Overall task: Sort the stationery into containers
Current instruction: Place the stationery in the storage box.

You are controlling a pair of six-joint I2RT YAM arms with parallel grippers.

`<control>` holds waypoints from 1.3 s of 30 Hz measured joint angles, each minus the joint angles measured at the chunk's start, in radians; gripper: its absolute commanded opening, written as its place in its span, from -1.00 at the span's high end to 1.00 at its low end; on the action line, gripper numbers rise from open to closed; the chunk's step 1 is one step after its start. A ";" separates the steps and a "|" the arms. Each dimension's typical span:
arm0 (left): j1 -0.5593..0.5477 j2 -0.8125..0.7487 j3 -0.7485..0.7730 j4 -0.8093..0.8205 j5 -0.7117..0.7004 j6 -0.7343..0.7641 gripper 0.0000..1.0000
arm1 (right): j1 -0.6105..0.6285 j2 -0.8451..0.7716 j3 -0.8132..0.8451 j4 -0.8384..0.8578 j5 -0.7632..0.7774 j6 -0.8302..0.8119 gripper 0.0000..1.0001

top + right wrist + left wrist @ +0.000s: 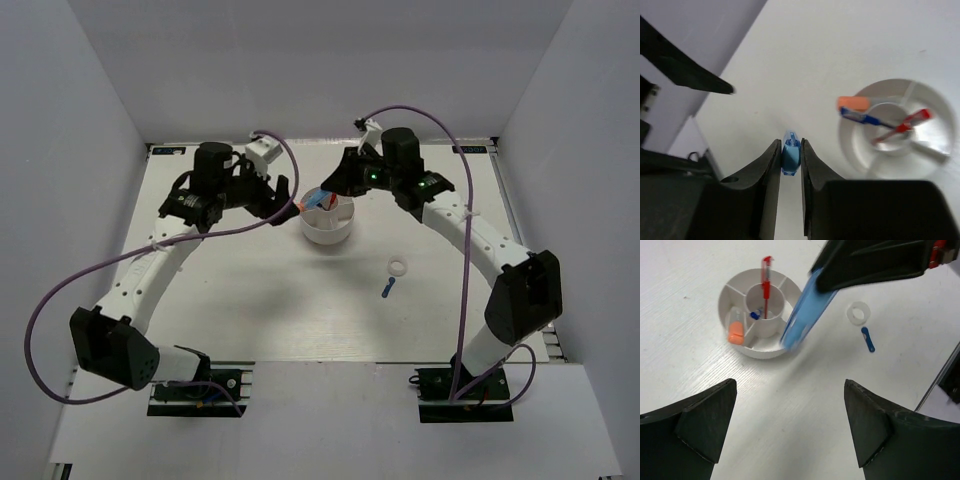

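Observation:
The white tub (328, 236) stands mid-table. A red pen (765, 287) leans in its centre cup, crossed by a blue pen (865, 118), and an orange-white piece (736, 332) lies in an outer compartment. My right gripper (790, 144) is shut on the light-blue piece (791, 156), which hangs slanted over the tub's rim (805, 315). My left gripper (790, 383) is open and holds nothing, just left of the tub (285, 198). The white ring (398, 267) and a dark-blue piece (386, 290) lie on the table, right of the tub.
White walls close in the table on the left, back and right. The two arms meet close together over the tub, the right gripper (333, 190) nearly touching the left one's fingers.

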 measured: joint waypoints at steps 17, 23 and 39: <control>0.294 -0.023 -0.039 0.096 0.016 -0.321 -0.96 | 0.029 -0.075 -0.080 -0.006 0.128 -0.516 1.00; 0.294 -0.018 -0.062 0.108 0.039 -0.320 -0.96 | 0.060 -0.005 -0.077 -0.023 0.132 -0.570 1.00; 0.294 -0.017 -0.077 0.134 0.061 -0.316 -0.96 | 0.139 0.122 -0.045 -0.017 0.280 -0.678 1.00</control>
